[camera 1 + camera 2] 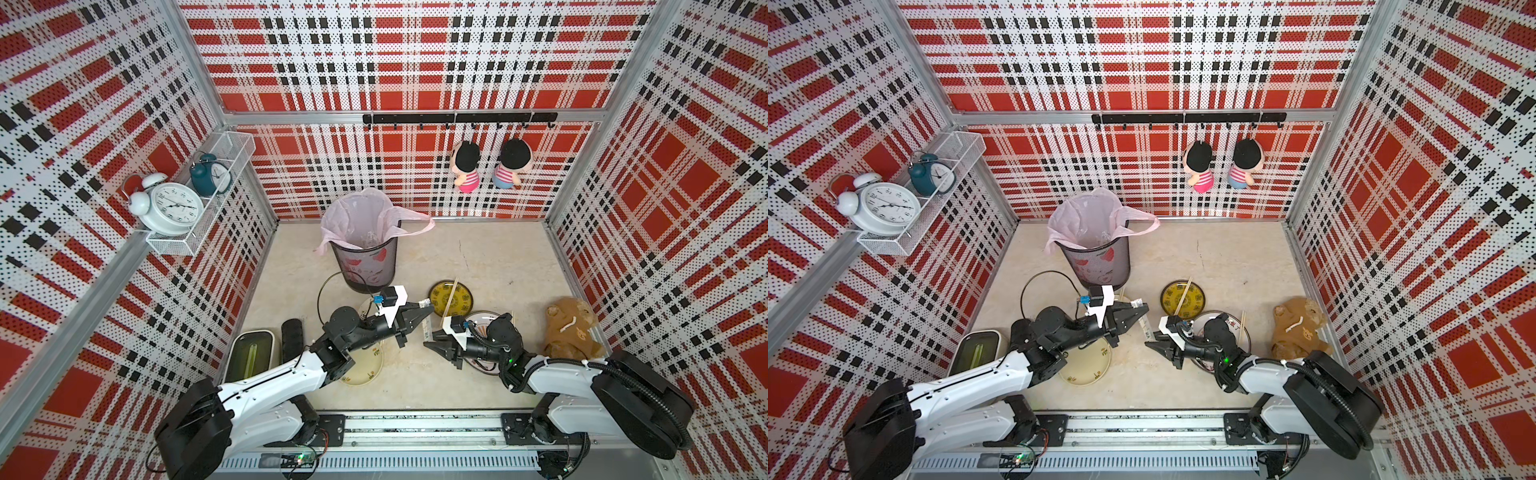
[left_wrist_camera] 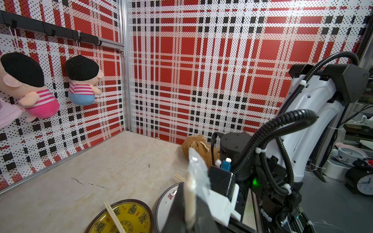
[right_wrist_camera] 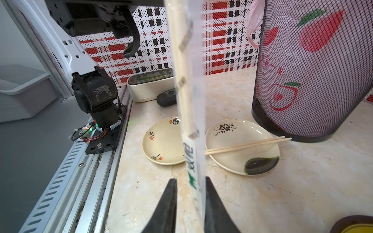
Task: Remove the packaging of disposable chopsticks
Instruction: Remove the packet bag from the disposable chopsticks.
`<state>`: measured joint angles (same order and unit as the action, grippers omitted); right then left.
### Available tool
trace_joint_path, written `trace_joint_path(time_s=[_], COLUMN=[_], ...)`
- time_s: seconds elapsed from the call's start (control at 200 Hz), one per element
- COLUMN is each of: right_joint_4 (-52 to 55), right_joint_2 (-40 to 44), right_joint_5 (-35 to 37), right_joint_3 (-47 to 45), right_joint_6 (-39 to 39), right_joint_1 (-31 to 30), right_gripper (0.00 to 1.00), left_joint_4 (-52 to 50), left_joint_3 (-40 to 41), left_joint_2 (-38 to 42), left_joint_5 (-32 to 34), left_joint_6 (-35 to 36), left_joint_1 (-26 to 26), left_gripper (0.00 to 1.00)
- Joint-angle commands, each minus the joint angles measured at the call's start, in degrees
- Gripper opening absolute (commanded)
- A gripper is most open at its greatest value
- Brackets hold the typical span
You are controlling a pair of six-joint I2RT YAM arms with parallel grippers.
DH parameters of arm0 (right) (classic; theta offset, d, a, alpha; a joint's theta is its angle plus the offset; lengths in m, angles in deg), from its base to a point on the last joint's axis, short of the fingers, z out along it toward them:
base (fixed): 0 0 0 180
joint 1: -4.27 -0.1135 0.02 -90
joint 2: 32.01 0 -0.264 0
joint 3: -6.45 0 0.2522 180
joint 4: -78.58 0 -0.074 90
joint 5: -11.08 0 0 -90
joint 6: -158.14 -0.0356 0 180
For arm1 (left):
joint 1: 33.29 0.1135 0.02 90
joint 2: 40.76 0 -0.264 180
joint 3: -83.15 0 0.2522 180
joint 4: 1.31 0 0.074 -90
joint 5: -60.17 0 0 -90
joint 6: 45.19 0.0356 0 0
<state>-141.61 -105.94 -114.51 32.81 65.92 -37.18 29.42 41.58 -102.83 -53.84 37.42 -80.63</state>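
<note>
The left gripper (image 1: 428, 310) is clamping the top end of the packaging (image 3: 194, 96) — it is hanging below the fingertips with the disposable chopsticks (image 3: 182, 105) inside. The right gripper (image 3: 190, 179) is straddling the lower, logo end — jaws part-open, touching it on one side, just clear on the other.

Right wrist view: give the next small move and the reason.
Probably close the right fingers on the sleeve's printed end. They flank it, one with a visible gap, while the left fingers pinch the far end with the chopsticks inside. A firm grip should let the sleeve be pulled off.
</note>
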Motion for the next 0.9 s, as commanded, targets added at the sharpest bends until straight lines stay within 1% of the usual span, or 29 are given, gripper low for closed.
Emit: trace_joint_path(time_s=[0.0,0.08,0.17,0.306,0.451,0.531,0.616,0.691,0.732,0.792,0.897], right_joint_4=[-2.38,-2.45,-2.63,-2.73,-3.00,-3.40,-4.00,-4.47,-4.57,-4.92,-4.93], right_joint_2=[-0.93,-1.30,-1.30,-1.13,-0.95,-0.87,-0.78,-0.69,-0.62,-0.53,0.13], right_joint_5=[-0.82,-0.88,-0.95,-0.71,-0.94,-1.13,-1.30,-1.31,-1.36,-1.40,-1.56], right_joint_3=[1.13,1.19,1.12,1.03,0.83,0.45,-0.14,-0.63,-0.85,-1.14,-1.44], right_joint_6=[1.52,1.56,1.62,1.67,1.62,1.72,1.61,1.70,1.76,1.69,1.69], right_joint_1=[0.23,0.23,0.23,0.23,0.23,0.23,0.23,0.23,0.23,0.23,0.23], right_gripper=[0.22,0.21,0.16,0.11,0.00,0.00,0.00,0.00,0.00,0.00,0.00], left_joint_4=[0.27,0.25,0.27,-0.01,-0.03,-0.06,0.47,2.16,3.52,5.44,9.51], left_joint_3=[-1.55,-1.65,-1.66,-1.37,-1.46,-1.54,-1.52,-1.41,-1.11,-0.58,1.34], left_joint_2=[0.89,0.72,0.54,1.37,0.86,0.47,0.22,0.08,0.17,0.56,1.79], left_joint_5=[-0.66,-0.69,-0.64,-0.26,-0.77,-0.86,-1.90,-3.74,-4.50,-4.80,-5.64], left_joint_6=[0.26,0.19,0.19,0.20,0.10,0.10,0.37,-0.06,-0.61,-1.47,-2.98], left_joint_1=[-0.39,-0.56,-0.90,-1.09,-1.27,-1.28,-1.23,-1.01,-0.88,-0.70,-0.09], left_gripper=[0.00,0.00,0.00,0.00,0.00,0.00,0.14,0.32,0.39,0.43,0.42])
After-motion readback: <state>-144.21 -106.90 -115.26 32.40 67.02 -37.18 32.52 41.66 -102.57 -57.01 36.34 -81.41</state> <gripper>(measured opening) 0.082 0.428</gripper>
